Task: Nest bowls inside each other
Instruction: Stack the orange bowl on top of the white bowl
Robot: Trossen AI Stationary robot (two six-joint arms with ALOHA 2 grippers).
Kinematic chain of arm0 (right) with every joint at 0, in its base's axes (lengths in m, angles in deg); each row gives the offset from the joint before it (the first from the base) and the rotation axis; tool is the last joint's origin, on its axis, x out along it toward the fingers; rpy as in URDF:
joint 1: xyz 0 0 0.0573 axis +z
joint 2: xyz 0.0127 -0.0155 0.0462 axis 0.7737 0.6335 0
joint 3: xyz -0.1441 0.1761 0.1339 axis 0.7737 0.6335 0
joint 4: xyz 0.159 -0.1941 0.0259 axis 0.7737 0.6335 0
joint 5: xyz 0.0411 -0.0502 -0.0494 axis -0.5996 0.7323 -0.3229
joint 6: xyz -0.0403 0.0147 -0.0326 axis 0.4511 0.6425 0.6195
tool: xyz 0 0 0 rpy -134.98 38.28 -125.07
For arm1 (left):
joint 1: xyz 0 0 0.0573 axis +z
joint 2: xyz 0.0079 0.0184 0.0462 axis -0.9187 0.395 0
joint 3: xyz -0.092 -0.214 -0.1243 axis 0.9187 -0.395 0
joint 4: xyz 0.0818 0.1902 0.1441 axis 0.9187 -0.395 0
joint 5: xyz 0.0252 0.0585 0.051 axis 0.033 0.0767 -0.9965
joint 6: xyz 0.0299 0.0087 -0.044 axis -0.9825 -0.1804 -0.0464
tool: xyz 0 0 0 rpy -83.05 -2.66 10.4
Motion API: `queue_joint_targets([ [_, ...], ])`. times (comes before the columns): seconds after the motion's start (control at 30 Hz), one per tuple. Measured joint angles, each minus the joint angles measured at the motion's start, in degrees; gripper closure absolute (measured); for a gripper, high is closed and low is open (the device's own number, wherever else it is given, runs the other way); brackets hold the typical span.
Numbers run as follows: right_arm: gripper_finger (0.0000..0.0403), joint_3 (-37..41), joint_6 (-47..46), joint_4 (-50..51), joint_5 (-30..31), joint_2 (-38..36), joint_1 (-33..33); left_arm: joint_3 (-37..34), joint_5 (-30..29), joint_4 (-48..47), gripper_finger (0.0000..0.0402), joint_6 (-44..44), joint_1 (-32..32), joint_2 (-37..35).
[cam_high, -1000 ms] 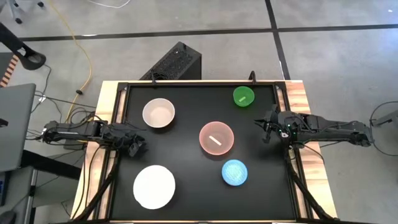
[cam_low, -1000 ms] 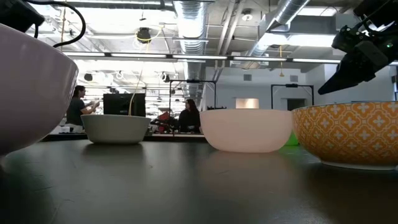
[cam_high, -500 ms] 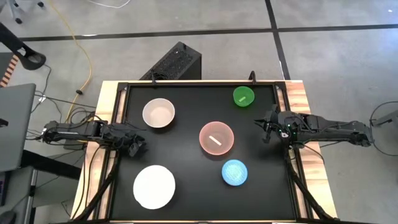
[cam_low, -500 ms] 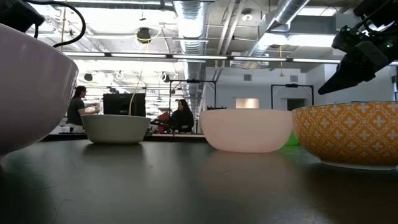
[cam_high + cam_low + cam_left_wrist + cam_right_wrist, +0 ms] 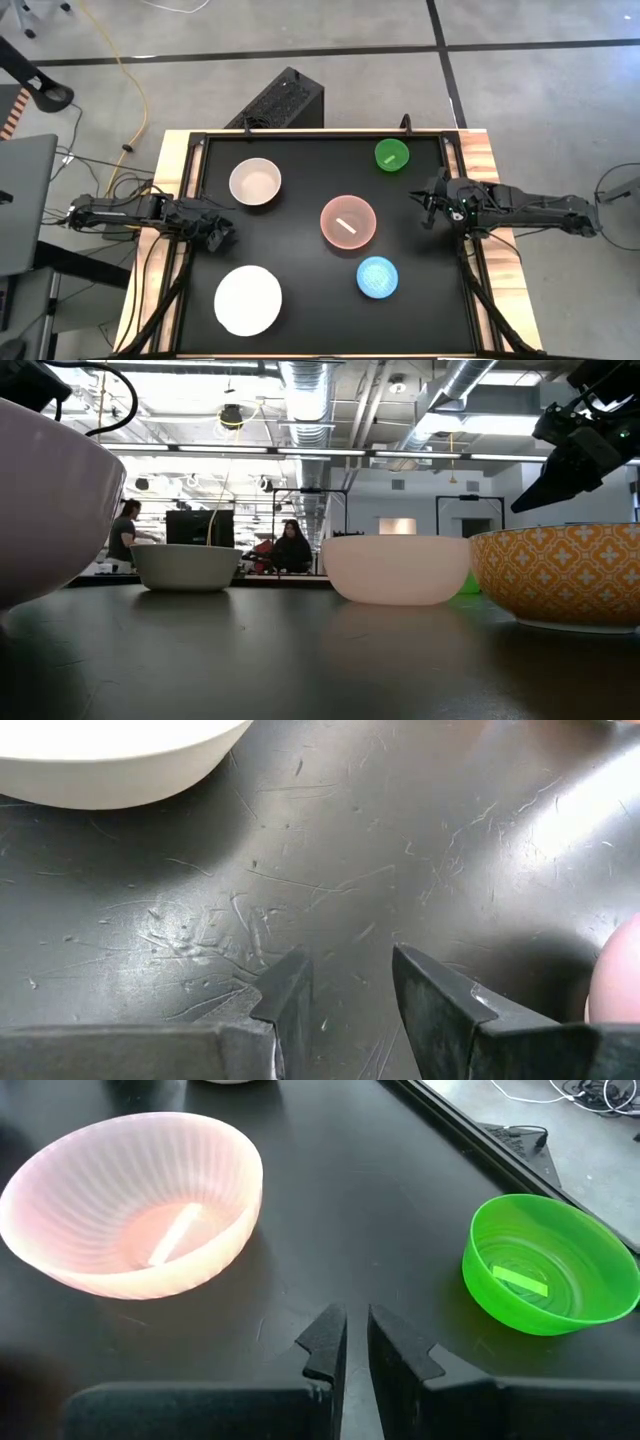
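Observation:
Five bowls rest on their bases, apart, on the black table top (image 5: 300,160). The bright green bowl (image 5: 391,155) is at the far right and the cream-white bowl (image 5: 255,182) at the far left. The pink bowl (image 5: 348,222) sits in the middle, the light blue bowl (image 5: 377,277) near right and the large white bowl (image 5: 248,300) near left. My left gripper (image 5: 350,985) hovers open over bare table by the left edge, between the cream-white and white bowls. My right gripper (image 5: 357,1335) stands by the right edge with a narrow gap between its fingers. It points between the pink bowl (image 5: 135,1200) and the green bowl (image 5: 550,1265).
Raised black rails and wooden side strips (image 5: 490,160) frame the table. In the low view the blue bowl's outer wall (image 5: 560,575) is orange with white crosses. People sit far off in the room behind the table. Bare table lies between the bowls.

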Motion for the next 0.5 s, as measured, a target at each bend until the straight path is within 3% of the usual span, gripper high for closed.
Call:
queue_joint_targets([
  [0.33, 0.0337, 0.0, 0.1, -0.2, 0.0, 0.0, -0.2, 0.0, 0.0, 0.0, 0.0274, 0.0, 0.0, 0.0],
  [0.5, 0.0337, 1.2, 1.0, -6.8, 0.2, 0.0, -0.3, 0.0, 0.0, 0.0, 0.0274, 0.0, 0.0, 0.0],
])
